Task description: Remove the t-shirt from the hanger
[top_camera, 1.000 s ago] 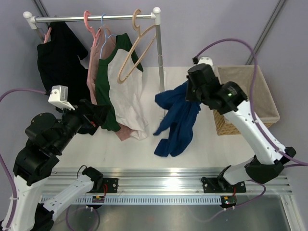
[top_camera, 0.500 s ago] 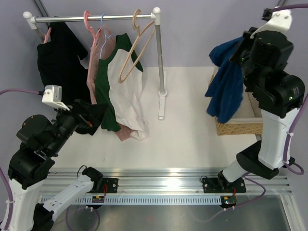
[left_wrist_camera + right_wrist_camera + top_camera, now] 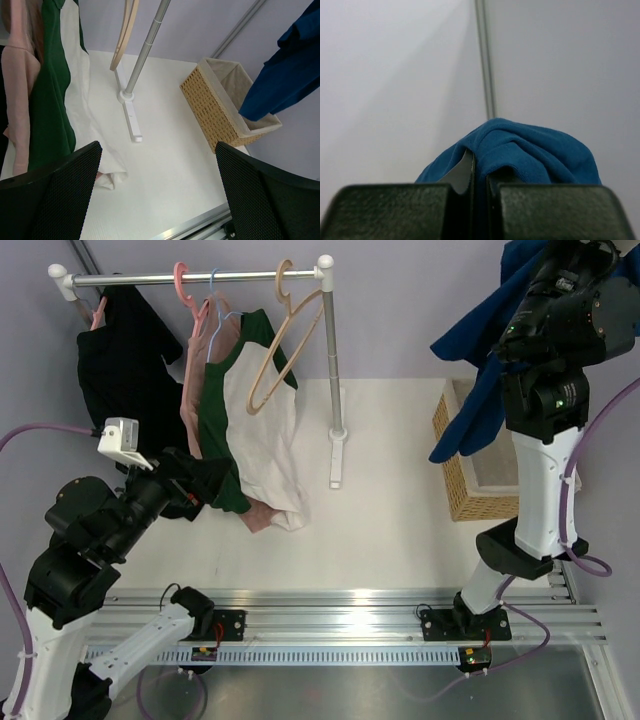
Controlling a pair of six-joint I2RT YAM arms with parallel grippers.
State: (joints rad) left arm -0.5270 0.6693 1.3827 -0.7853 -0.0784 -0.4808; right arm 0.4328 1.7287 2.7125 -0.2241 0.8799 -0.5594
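Vertically draped t-shirt (image 3: 470, 380), long axis downward (pinched in right claw (image 3: 480, 187)).

arms (image 3: 540, 470): white links, black joints | cables (image 3: 45, 427): purple — looped | wrist camera (image 3: 122, 440): white housing | gripper fingers (image 3: 55, 195): black, textured

Pinched in right gripper (image 3: 480, 176), drooping below it: crumpled royal-blue t-shirt (image 3: 470, 390). Well left of it, tilted: bare tan hanger (image 3: 285, 340).

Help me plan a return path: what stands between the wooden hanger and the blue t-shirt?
The rack's upright post stands just beside the hanger; from there to the t-shirt, nothing else. The top external view shows it.
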